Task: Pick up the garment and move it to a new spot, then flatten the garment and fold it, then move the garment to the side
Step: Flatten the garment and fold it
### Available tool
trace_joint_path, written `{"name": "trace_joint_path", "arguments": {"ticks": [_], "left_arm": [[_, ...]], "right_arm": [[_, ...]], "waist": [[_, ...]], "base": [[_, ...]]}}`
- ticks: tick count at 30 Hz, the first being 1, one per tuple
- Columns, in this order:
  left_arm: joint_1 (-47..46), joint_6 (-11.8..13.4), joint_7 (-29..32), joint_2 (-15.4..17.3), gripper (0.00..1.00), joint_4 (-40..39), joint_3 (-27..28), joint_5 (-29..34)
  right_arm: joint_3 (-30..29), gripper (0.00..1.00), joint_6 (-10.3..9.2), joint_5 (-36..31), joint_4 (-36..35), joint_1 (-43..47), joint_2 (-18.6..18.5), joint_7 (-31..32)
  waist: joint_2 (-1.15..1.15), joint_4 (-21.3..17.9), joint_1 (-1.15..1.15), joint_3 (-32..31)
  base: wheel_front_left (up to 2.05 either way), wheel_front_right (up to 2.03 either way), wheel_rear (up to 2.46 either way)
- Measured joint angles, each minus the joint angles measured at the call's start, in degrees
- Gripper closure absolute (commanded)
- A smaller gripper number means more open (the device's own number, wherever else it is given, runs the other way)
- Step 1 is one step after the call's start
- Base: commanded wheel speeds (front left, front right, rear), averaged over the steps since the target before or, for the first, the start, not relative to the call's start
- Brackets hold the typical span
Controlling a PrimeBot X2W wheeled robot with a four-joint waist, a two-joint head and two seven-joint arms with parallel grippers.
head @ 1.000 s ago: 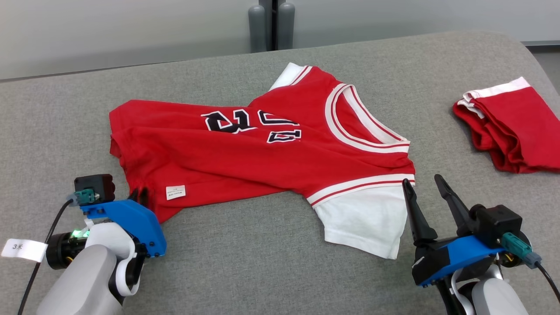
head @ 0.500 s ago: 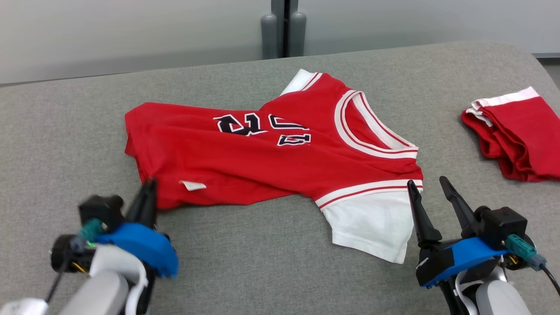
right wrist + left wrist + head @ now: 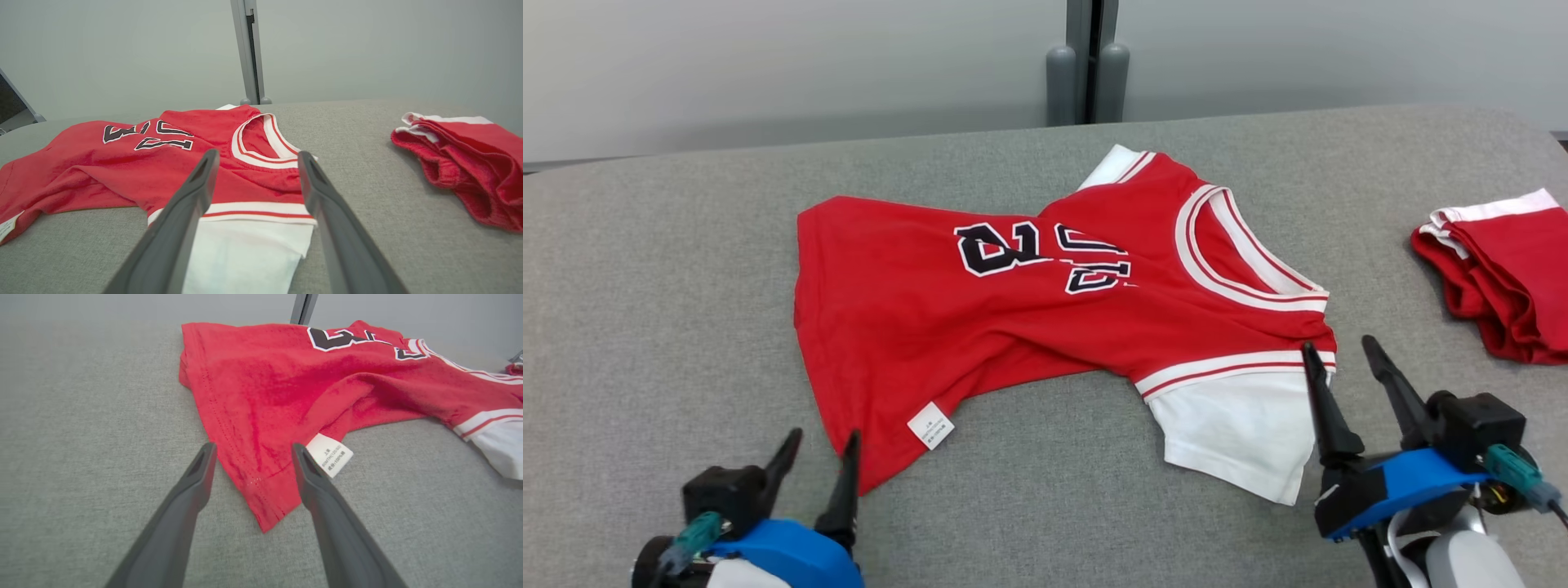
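Note:
A red jersey-style garment (image 3: 1045, 294) with black numbers, white sleeves and a white-trimmed collar lies spread on the grey cushioned surface (image 3: 645, 269). Its bottom corner with a white care label (image 3: 930, 425) points toward me. My left gripper (image 3: 821, 447) stands open just short of that corner, and in the left wrist view its fingers (image 3: 251, 451) straddle the hem of the garment (image 3: 286, 388) without closing on it. My right gripper (image 3: 1339, 353) is open beside the white sleeve (image 3: 1241, 425); its own view has the garment (image 3: 163, 163) and sleeve between the fingers (image 3: 257, 157).
A second red garment with white trim (image 3: 1503, 269) lies folded at the right edge, seen too in the right wrist view as a folded red pile (image 3: 461, 159). A grey wall and a dark post (image 3: 1090, 65) stand behind the surface.
My left gripper shut on the garment's bottom corner, pulled it toward me so the hem spread out, then opened and let go. The head camera shifted too. The right gripper stayed open.

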Motion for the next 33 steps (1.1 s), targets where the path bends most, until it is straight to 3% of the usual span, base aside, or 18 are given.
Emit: {"name": "trace_joint_path", "arguments": {"ticks": [8,20,33], "left_arm": [[0.05,-1.51,-11.23,-2.11,0.00,1.30,6.26,0.13],[2.85,-4.83,-11.92,-9.26,0.00,1.85,18.90,6.56],[5.44,-7.28,-11.92,-11.32,0.00,6.44,21.05,9.05]], "right_arm": [[-4.44,0.00,0.00,-0.30,-1.34,3.28,-0.01,0.55],[-6.60,0.00,0.00,-0.47,-3.53,6.61,-0.01,2.37],[-6.21,0.00,0.00,0.53,-3.88,8.28,0.00,3.20]], "waist": [[0.00,0.80,0.00,-2.74],[0.00,0.13,-0.01,-7.34],[0.00,0.15,-0.01,-9.71]], "base": [[0.00,0.00,0.00],[0.00,0.00,0.00],[0.00,0.00,0.00]]}}
